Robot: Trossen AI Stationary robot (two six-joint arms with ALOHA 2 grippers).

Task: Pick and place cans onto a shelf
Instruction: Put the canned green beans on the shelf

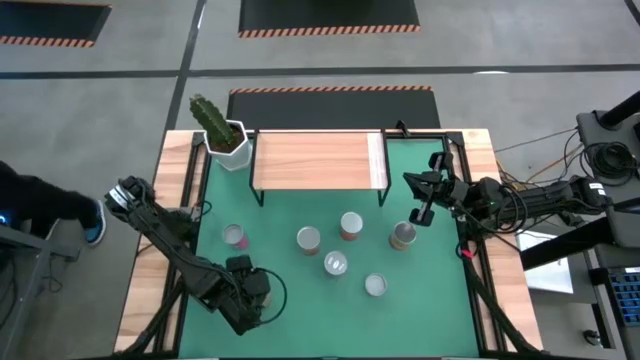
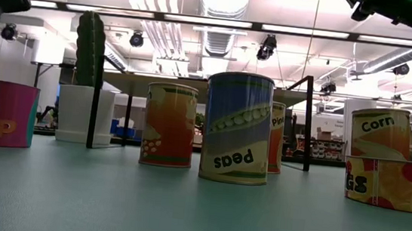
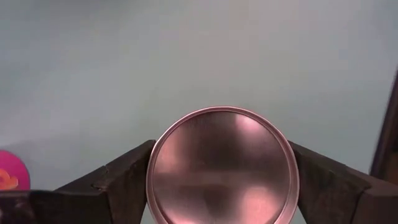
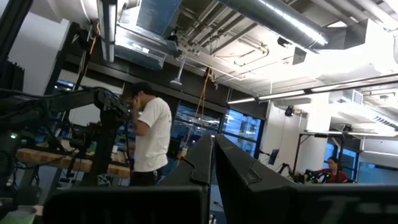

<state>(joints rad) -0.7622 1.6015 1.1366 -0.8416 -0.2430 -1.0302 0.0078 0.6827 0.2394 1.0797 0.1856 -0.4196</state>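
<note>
Nearest the left wrist camera, a silver-topped can (image 3: 222, 167) sits between the two dark fingers (image 3: 118, 180) of the left gripper (image 1: 245, 300), one finger at each side of its rim, right against it; whether they press it yet, I cannot tell. From above, that gripper hangs low over the near-left part of the green-matted desk (image 1: 440, 300), and the can itself is hidden under the arm there.

Five more cans stand loose on the mat: a pink-labelled one (image 1: 235, 236) at the left, then one (image 1: 308, 239) near the middle, another (image 1: 350, 225) just right of it, one (image 1: 403, 235) farther right, and a pale-topped one (image 1: 375, 285) nearer. A clear-looking one (image 1: 335, 264) stands between these.

At desk level, the blue can (image 2: 237, 127) with green peas on its label stands in front, an orange one (image 2: 169, 124) to its left, a "Corn" can (image 2: 380, 132) at the right.

Along the far edge stands the shelf (image 1: 315, 160), its light-wood board bare. At its left corner is a cactus (image 1: 212, 120) in a white pot (image 1: 230, 150).

Off to the right, the right gripper (image 1: 425, 195) waits with fingers closed, raised beside the shelf's right end. Its camera looks into the room, where a person (image 4: 150, 137) in a white shirt stands.
</note>
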